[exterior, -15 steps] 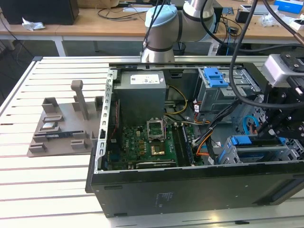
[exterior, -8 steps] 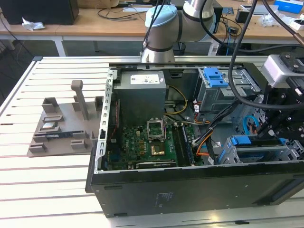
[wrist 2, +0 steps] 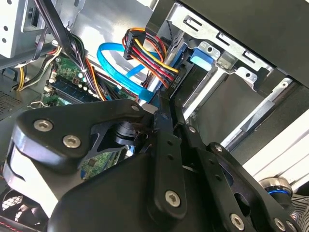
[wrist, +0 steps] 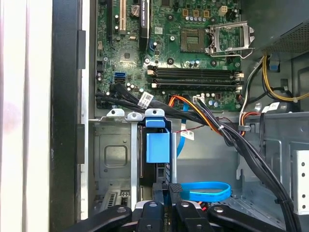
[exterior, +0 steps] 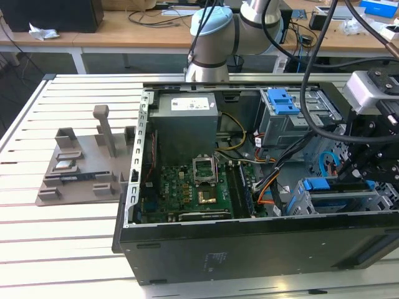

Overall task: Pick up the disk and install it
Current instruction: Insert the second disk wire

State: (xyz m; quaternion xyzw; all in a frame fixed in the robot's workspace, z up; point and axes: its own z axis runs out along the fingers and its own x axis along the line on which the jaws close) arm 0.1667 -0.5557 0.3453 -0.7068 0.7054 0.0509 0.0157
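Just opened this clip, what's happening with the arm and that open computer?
The arm's gripper is lowered into the open computer case at the exterior view's right, over the grey drive cage near the case's front corner. In the first wrist view, the gripper's black fingers sit at the edge of the disk, which stands in the cage with its blue rail showing. The motherboard and bundled cables lie just beyond. Whether the fingers are clamped on the disk is hard to tell.

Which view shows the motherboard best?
The first wrist view: the motherboard faces the camera, socket and memory slots plain. The exterior view shows it at an angle inside the case; the second wrist view shows a green strip behind cables.
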